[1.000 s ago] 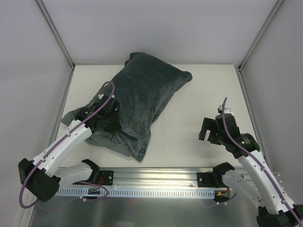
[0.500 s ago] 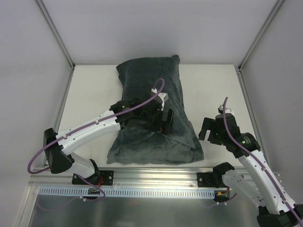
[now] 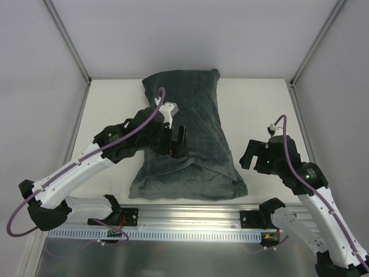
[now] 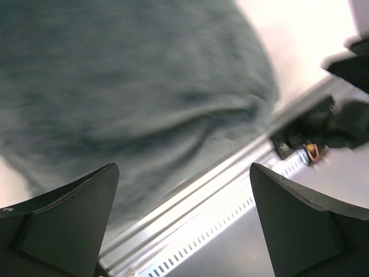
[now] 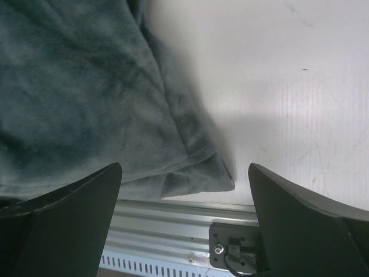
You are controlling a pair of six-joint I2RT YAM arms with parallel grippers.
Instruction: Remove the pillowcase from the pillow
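Pillowcase [image 3: 193, 115] lies lengthwise mid-surface [image 3: 259, 109]; no white pillow shows. Left pincer [image 3: 177, 144] wide, empty, above the cloth. Right pincer [image 3: 252, 157] wide, empty, beside the near corner. Risk: a deep pinch catches the filling too, so the whole bundle drags.

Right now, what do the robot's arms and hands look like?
The left arm and right arm are white with black joints, each trailing a purple cable. The left hand and right hand are black with broad wedge-shaped fingers.
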